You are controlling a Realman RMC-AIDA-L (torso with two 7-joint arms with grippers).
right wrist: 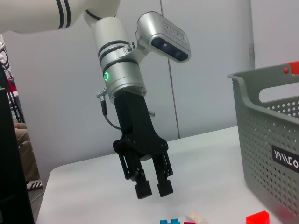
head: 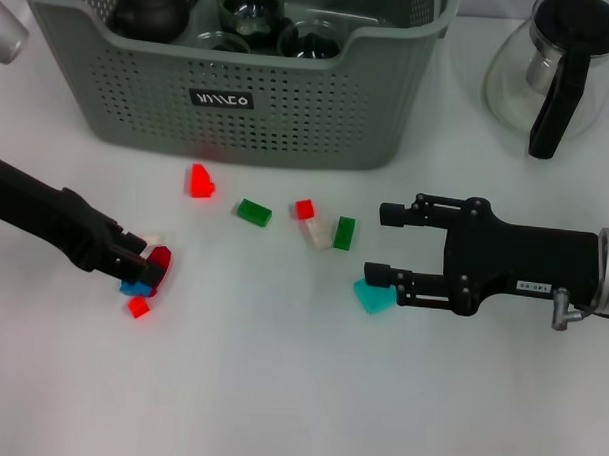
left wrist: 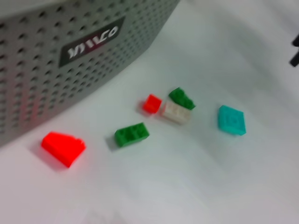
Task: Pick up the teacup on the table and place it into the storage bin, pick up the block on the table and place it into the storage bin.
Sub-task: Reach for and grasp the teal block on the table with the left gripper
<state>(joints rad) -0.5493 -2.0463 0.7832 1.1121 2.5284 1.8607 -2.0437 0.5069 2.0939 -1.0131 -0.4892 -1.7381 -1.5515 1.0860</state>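
Note:
The grey-green storage bin (head: 289, 107) stands at the back with dark teaware (head: 152, 13) inside; no teacup shows on the table. Small blocks lie in front of it: a red wedge (head: 200, 180), two green ones (head: 253, 212), a small red one (head: 304, 209), a white one (head: 317, 234) and a teal one (head: 374, 296). My left gripper (head: 148, 268) hovers over a dark red block (head: 161, 263), a blue block (head: 134, 287) and a red block (head: 139, 306). In the right wrist view it (right wrist: 153, 189) is empty, its fingers a small gap apart. My right gripper (head: 381, 245) is wide open and empty, just beside the teal block.
A glass carafe (head: 555, 72) with a black handle stands at the back right. The bin wall (left wrist: 46, 70) is close behind the scattered blocks. The table's front half is bare white.

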